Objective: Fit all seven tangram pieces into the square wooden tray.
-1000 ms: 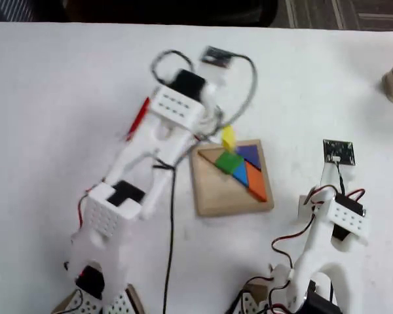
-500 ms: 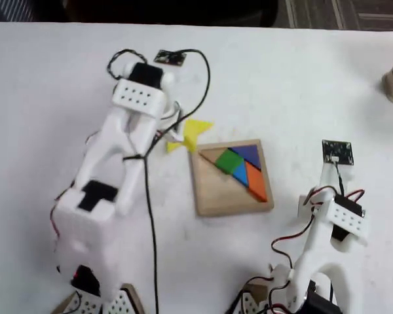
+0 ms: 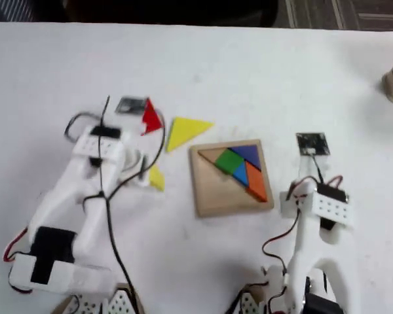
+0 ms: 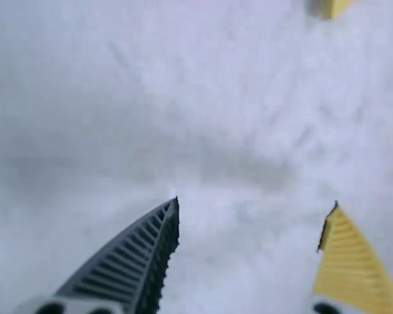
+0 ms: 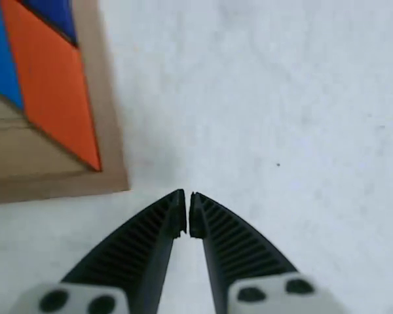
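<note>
White table carries the square wooden tray (image 3: 213, 198) near its middle, with green (image 3: 229, 161), blue (image 3: 240, 174), orange (image 3: 255, 180) and purple (image 3: 250, 154) pieces lying inside. A yellow triangle (image 3: 183, 131) and a red triangle (image 3: 150, 118) lie outside, toward the far edge. The left end effector (image 4: 249, 216) hangs spread over bare table. The right end effector (image 5: 187, 216) is pressed together just beside the tray's orange corner.

Right wrist view's edge cuts off the wooden tray (image 5: 105, 118).
</note>
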{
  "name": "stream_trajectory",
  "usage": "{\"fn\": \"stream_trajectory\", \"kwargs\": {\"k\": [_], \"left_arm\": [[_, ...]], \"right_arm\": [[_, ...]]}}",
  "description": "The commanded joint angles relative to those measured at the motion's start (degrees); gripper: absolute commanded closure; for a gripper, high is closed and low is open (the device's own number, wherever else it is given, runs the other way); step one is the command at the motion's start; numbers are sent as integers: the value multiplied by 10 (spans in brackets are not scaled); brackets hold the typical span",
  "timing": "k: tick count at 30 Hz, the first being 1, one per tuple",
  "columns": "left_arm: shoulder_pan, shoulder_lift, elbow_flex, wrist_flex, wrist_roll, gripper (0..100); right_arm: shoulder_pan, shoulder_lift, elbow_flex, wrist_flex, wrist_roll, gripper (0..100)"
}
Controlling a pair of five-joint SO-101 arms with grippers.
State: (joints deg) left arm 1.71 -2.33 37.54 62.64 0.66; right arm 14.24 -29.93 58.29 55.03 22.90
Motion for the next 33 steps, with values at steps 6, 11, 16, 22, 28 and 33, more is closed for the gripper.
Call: {"fn": "stream_trajectory", "kwargs": {"k": [6, 11, 16, 22, 28, 33], "left_arm": [[-70, -32, 72, -101, -67, 648], [-69, -35, 71, -104, -69, 814], [-72, -36, 71, -137, -68, 910], [-71, -37, 63, -142, -70, 947], [-73, -37, 62, -140, -120, 977], [-73, -37, 63, -139, -125, 978]], "right_arm": [[-184, -15, -152, 84, -122, 979], [-234, 40, -160, -13, -178, 979], [-235, 144, -160, -99, -182, 979], [-232, 174, -171, -111, -181, 979], [-232, 176, -171, -124, -180, 979], [-232, 176, -167, -124, -181, 979]]}}
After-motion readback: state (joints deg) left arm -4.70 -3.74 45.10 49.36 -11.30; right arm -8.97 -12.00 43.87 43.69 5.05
